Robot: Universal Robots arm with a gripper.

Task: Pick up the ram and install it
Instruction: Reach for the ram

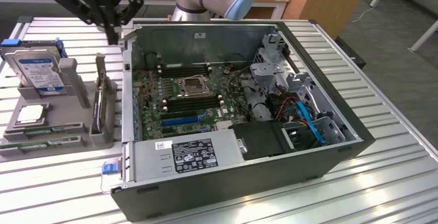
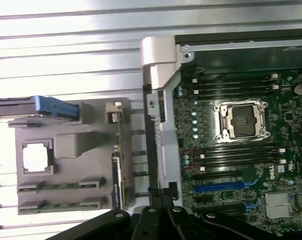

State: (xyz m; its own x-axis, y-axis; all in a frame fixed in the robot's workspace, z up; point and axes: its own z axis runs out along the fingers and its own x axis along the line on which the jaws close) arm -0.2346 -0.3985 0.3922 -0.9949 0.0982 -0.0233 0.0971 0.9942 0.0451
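Standing on the slatted worktop, the open computer case takes up the middle and the exterior view's right, with its board exposed. A grey holder sits just beside the case wall, on the exterior view's left. The pincer hangs above the far corner of that wall, fingers pressed together and carrying nothing. The ram rests in a groove at the holder's near end, with a like stick just beside it. Both lie well apart from the pincer, lower down and toward the near left in the exterior view. Their long axis runs crosswise to the case wall. Judgement: pick-up not yet begun; neither stick is touched.
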